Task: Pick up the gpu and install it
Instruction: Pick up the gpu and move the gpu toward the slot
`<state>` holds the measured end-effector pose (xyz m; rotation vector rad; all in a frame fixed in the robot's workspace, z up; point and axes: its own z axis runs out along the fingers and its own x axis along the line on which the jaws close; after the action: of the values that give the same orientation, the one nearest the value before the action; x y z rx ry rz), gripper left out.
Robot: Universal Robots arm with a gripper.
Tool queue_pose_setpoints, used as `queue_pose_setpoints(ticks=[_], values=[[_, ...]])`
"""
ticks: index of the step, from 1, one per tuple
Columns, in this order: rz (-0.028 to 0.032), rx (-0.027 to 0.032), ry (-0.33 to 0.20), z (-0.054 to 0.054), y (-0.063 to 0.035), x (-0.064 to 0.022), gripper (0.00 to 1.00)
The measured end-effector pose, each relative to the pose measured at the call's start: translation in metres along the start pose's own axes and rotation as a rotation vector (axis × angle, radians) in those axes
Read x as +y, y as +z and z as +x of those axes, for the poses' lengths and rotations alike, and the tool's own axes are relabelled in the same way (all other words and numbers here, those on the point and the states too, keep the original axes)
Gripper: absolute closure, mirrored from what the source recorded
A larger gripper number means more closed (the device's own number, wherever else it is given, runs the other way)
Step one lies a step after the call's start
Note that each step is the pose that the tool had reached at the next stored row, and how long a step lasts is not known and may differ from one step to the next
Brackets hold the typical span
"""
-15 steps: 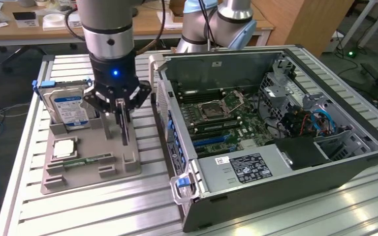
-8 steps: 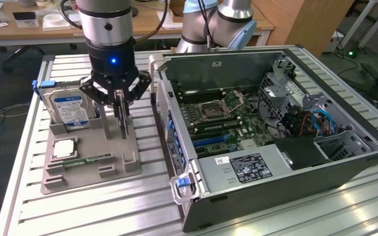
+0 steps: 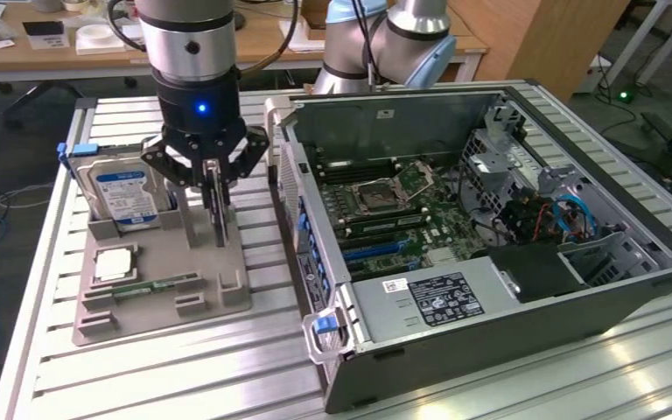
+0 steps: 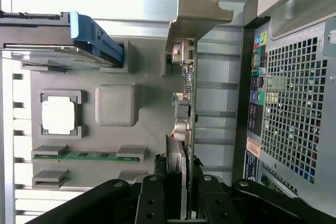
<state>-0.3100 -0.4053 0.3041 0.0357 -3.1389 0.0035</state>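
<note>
The tool (image 3: 210, 178) grips the gpu (image 3: 214, 219) upright, seemingly just above the tray (image 3: 167, 311).

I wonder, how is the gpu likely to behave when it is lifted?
The gpu is probably stiff: a flat board with a metal bracket. Likely light, being thin. Exposed components look fragile; on edge, it could tip if released.

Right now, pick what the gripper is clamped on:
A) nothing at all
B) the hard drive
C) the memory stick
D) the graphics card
D: the gripper is shut on the graphics card, which stands on edge between its fingers, while the hard drive sits apart in its holder.
</note>
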Motion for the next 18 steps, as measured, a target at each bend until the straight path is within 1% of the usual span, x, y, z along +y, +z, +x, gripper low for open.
queue_pose_setpoints(ticks=[5, 8, 13, 18], values=[[0.0001, 0.0001, 0.0, 0.0, -0.0021, 0.0, 0.73], [0.0, -0.0001, 0.0, 0.0, -0.0066, 0.0, 0.73], [0.0, -0.0002, 0.0, 0.0, -0.0195, 0.0, 0.73], [0.0, -0.0002, 0.0, 0.0, -0.0353, -0.0001, 0.73]])
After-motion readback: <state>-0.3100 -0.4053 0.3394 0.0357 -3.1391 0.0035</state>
